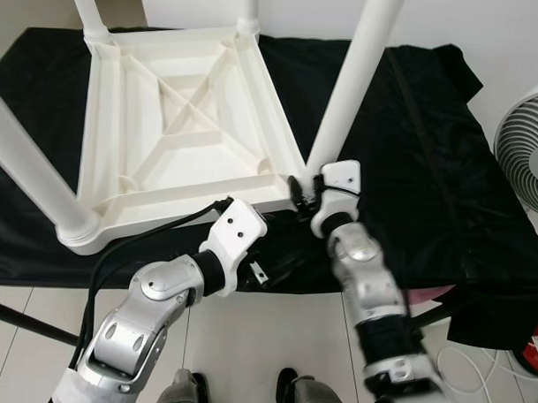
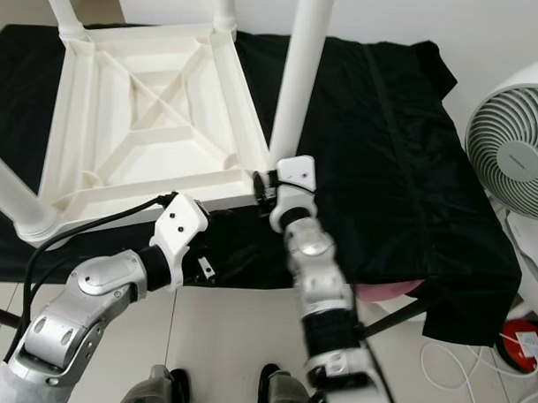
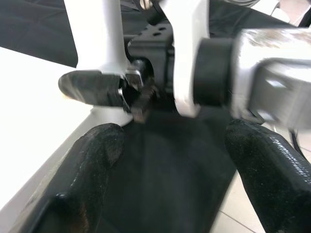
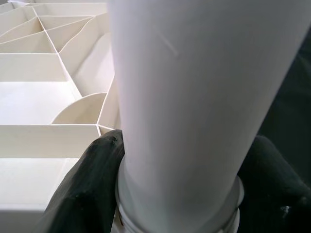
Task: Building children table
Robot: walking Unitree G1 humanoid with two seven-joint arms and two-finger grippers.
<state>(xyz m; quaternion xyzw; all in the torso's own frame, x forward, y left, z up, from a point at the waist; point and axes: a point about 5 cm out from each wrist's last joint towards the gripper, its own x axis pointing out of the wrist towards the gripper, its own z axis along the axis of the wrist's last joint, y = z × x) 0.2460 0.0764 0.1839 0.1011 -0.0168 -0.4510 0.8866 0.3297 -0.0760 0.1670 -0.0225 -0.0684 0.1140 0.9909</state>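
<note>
Right tool (image 1: 298, 192) is closed around the base of a white table leg (image 1: 355, 76), right where the leg meets the near corner of the upturned white table (image 1: 179, 119). That table lies underside-up on a black cloth (image 1: 429, 172) covering the surface, with other legs already standing at its corners, and a white fan (image 1: 527, 153) sits off to the right on the floor. Left tool (image 1: 265, 274) hovers just beside the table's near edge, close to the right one.

From the left wrist, its two black fingers (image 3: 87, 184) stand well apart, holding nothing — the right tool lies just ahead.

From the right wrist, black fingers (image 4: 92, 179) press either side of the leg.
</note>
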